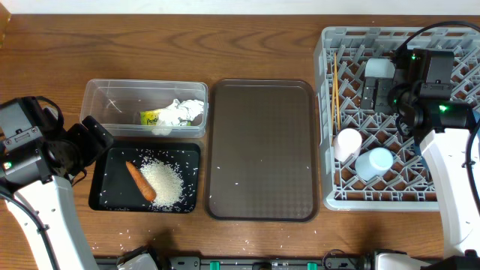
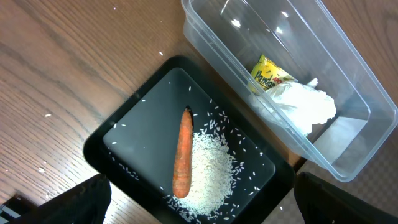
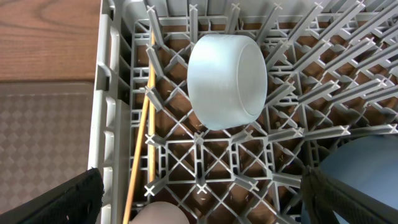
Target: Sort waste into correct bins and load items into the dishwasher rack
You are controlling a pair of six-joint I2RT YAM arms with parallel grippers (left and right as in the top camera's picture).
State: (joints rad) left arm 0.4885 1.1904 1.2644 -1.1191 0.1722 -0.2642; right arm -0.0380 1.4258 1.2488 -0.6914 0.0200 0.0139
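Observation:
The clear tub (image 1: 105, 101) holds crumpled white tissue (image 1: 184, 111) and the yellow-green wrapper (image 1: 152, 117); the left wrist view shows the same tissue (image 2: 305, 106) and wrapper (image 2: 268, 73). In front of it, the black tray (image 1: 112, 191) carries a rice pile (image 1: 163, 181) and an orange bit (image 1: 139, 181). My left gripper (image 1: 96, 146) stands open and empty at this tray's left edge, and looks down on the rice (image 2: 208, 168). The grey rack (image 1: 341, 196) holds a white bowl (image 3: 227, 81), chopsticks (image 1: 335, 97), a pink cup (image 1: 347, 142), a light blue cup (image 1: 375, 161) and a blue plate (image 3: 367, 171). My right gripper (image 1: 386, 96) hangs open above the rack.
A large brown serving tray (image 1: 261, 150) lies between the bins and the rack, with nothing on it. Loose grains (image 1: 124, 232) are scattered on the wooden table in front of the black tray. The right arm covers part of the rack.

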